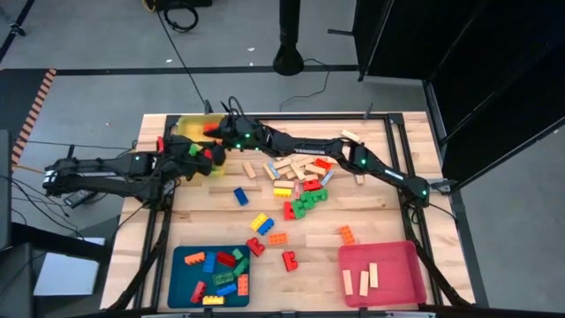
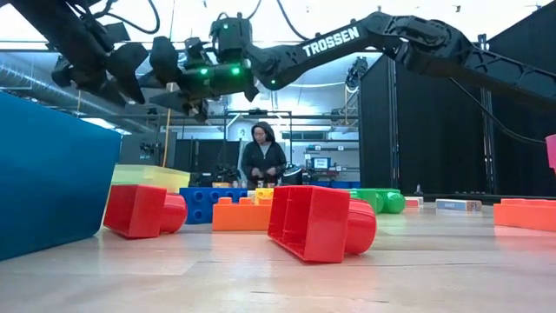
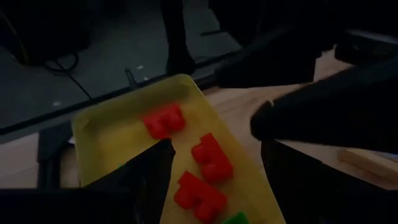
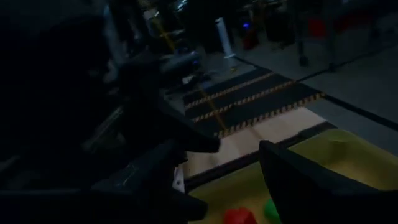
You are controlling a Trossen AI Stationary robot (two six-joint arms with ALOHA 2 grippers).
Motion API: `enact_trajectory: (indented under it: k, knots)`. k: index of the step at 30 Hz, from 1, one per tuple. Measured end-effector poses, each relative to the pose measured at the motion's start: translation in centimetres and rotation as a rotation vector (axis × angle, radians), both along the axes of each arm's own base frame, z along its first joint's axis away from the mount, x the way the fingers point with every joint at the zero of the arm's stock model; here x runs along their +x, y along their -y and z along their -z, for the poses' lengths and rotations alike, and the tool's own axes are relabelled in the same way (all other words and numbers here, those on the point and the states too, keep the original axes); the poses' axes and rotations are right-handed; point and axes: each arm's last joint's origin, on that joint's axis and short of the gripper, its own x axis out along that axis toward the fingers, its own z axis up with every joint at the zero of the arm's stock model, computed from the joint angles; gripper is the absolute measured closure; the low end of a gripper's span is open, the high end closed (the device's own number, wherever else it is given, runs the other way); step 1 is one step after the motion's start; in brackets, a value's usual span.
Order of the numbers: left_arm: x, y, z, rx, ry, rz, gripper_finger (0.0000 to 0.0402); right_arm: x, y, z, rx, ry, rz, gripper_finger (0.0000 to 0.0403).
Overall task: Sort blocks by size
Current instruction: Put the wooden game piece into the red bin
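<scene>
I had both grippers crowding the yellow tray [image 1: 181, 124] at upper left, left gripper [image 3: 214, 165] spread and empty, right gripper [image 4: 217, 180] parted with nothing visibly held, so the arms risked colliding.

Robotics lab: dark curtains [image 2: 417, 130], cables [image 1: 181, 13].

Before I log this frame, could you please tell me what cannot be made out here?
- High view: both arms cover most of the yellow tray, so its contents cannot be counted.
- Left wrist view: the green block is cut off by the edge.
- Right wrist view: too dark to tell whether the right gripper holds anything.
- Low view: the blue tray hides blocks behind it.
</scene>
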Motion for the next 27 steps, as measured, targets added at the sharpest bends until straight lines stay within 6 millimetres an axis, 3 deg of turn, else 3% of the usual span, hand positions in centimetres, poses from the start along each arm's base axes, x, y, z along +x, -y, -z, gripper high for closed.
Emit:
enact_trajectory:
  k: [4, 10, 16, 24, 27]
  knots:
    - [-0.2, 0.2, 0.0, -0.060, 0.005, 0.068, 0.0149, -0.9, 1.3, -0.7, -0.088, -0.092, 0.009, 0.0160]
    - [-0.4, 0.5, -0.1, -0.153, 0.017, 0.182, 0.0149, -4.2, 4.8, -3.2, -0.085, -0.318, 0.064, 0.0160]
    - [-0.5, 0.8, -0.2, -0.238, 0.079, 0.231, 0.0149, -7.3, 5.6, -3.1, -0.002, -0.620, 0.073, 0.0168]
    - [0.4, 0.8, -1.0, -0.258, 0.208, 0.265, 0.0149, -8.9, 2.1, 1.4, 0.083, -1.055, 0.102, 0.0174]
    - [0.5, 0.8, -1.1, -0.254, 0.227, 0.268, 0.0149, -9.3, 0.6, 2.1, 0.106, -1.154, 0.085, 0.0178]
